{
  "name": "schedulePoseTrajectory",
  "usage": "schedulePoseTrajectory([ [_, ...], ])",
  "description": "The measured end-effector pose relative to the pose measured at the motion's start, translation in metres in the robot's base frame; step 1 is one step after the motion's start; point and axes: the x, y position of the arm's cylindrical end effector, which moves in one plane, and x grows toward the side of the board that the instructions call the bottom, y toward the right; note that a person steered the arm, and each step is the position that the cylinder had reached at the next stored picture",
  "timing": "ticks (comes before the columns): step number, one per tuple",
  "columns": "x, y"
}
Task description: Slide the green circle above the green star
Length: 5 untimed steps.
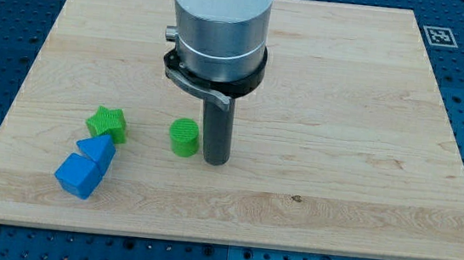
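The green circle stands on the wooden board, left of centre. The green star lies further to the view's left, at about the same height in the view. My tip rests on the board just to the right of the green circle, very close to it or touching it. The rod hangs from the grey and white arm at the view's top centre.
A blue triangular block lies just below the green star, touching it. A blue cube-like block lies below and left of that, near the board's lower left edge. A black-and-white marker sits at the board's top right corner.
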Motion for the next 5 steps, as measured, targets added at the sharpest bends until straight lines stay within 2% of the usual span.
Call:
schedulePoseTrajectory([
  [2,-0.014,-0.019],
  [5,-0.068,-0.070],
])
